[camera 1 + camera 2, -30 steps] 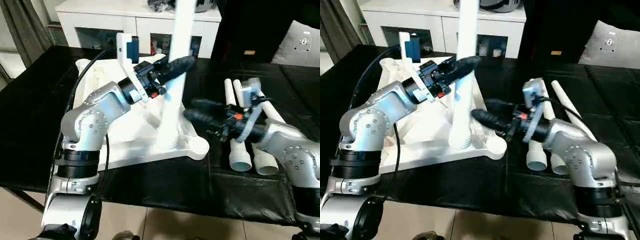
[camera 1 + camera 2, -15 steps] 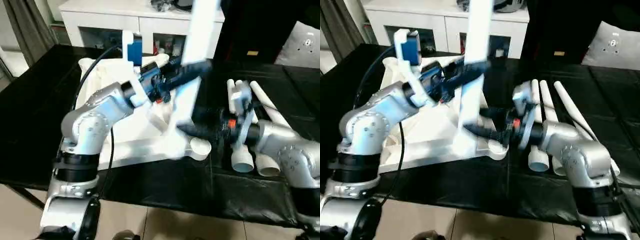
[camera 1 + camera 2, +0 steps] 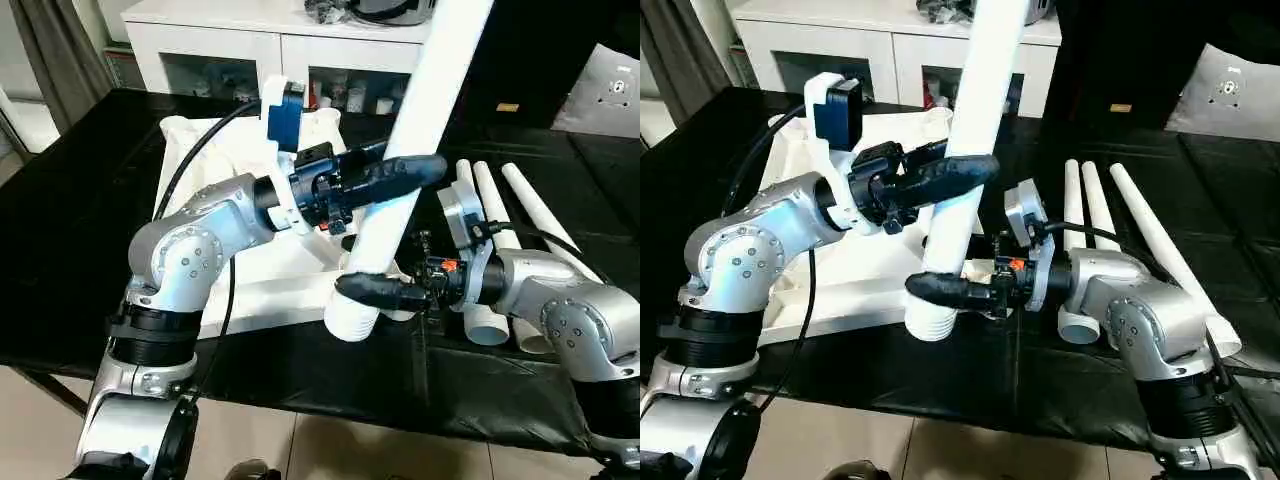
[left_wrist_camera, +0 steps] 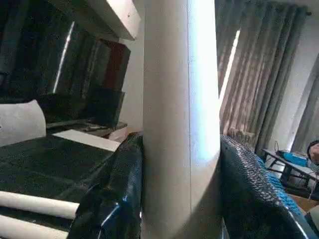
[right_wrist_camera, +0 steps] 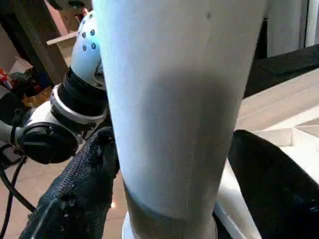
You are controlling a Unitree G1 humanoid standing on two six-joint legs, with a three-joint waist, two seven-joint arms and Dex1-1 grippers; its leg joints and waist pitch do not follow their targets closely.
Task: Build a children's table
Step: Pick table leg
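The white tabletop (image 3: 240, 275) lies underside up on the black table. One white table leg (image 3: 425, 90) leans from upper right down to lower left, and its flared end (image 3: 350, 322) hangs just past the tabletop's near edge, beside a corner socket (image 3: 402, 298). My left gripper (image 3: 405, 170) is shut on the middle of this leg, with black fingers (image 4: 117, 199) pressing both sides. My right gripper (image 3: 362, 290) clasps the leg's lower end, and its fingers (image 5: 84, 179) touch both flanks. Three more legs (image 3: 483, 215) lie side by side to the right.
A white cabinet (image 3: 250, 45) with glass doors stands behind the black table (image 3: 330, 375). A light cushion (image 3: 610, 90) sits at the far right. The table's near edge runs just below the leg's flared end, with floor beyond.
The leg stood upright on the tabletop's near right corner. Now it tilts right, its foot off the corner. My right gripper has moved in and closed around its lower end. The camera shifted too.
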